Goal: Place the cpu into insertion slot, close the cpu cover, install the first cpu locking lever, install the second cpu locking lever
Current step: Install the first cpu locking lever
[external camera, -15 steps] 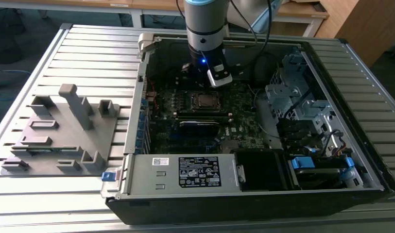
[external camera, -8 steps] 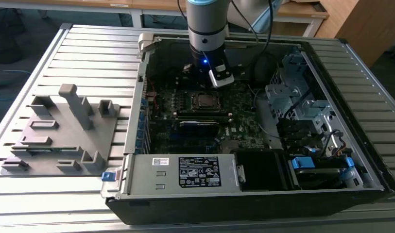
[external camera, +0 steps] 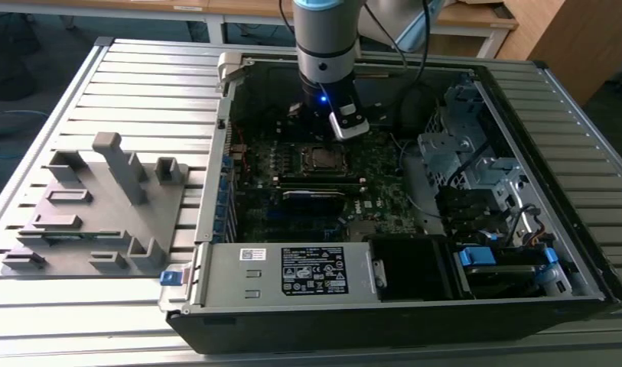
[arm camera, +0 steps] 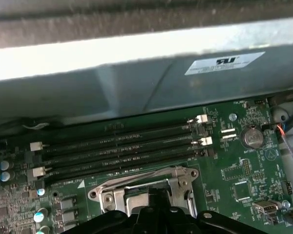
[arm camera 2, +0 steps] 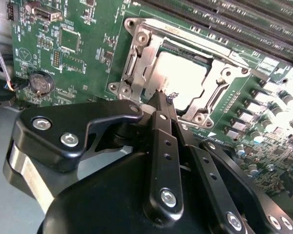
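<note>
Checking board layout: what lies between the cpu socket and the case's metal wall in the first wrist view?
Long black memory slots lie between the cpu cover and the metal wall.

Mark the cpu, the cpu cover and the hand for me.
cpu (arm camera 2: 178, 80), second wrist view, middle of its silver top.
cpu cover (arm camera 2: 142, 61), second wrist view, metal frame strip beside the chip.
hand (arm camera 2: 162, 100), second wrist view, at the fingertips.

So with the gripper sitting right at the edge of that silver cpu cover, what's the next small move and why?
Probably a slight press downward: the gripper has its tips at the edge of the thin silver-grey metal cpu cover, which lies closed over the dull silver square cpu in the socket.
</note>
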{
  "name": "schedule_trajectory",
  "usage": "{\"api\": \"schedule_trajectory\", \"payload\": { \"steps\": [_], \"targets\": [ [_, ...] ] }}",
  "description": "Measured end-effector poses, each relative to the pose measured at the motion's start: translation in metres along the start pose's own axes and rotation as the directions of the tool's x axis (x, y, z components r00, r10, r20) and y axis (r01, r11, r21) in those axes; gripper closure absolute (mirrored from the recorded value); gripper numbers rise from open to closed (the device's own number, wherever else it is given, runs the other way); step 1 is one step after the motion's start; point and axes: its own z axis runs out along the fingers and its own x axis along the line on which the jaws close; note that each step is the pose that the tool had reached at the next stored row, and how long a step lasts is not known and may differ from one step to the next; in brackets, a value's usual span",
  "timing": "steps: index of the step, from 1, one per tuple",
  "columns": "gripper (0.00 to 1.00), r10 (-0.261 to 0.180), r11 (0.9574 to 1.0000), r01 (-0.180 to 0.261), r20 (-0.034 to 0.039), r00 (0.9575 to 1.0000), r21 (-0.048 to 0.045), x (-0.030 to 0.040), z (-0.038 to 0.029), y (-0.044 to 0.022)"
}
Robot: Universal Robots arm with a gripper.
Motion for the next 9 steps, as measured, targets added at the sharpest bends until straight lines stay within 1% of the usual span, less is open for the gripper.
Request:
{"api": "schedule_trajectory", "payload": {
  "steps": [3, 5, 7, 9],
  "targets": [
    [0.9, -0.005, 0.9998, 0.005, 0.0036, 1.0, 0.0207, -0.0001, 0.0, -0.0004],
    [0.9, -0.007, 0.9995, 0.007, 0.0051, 1.0, 0.0298, -0.0002, -0.0001, -0.001],
    [0.9, -0.008, 0.9994, 0.008, 0.0055, 1.0, 0.033, -0.0002, -0.0001, -0.0016],
    [0.9, -0.008, 0.9994, 0.008, 0.0057, 1.0, 0.0336, -0.0003, 0.0, -0.0019]
  ]
}}
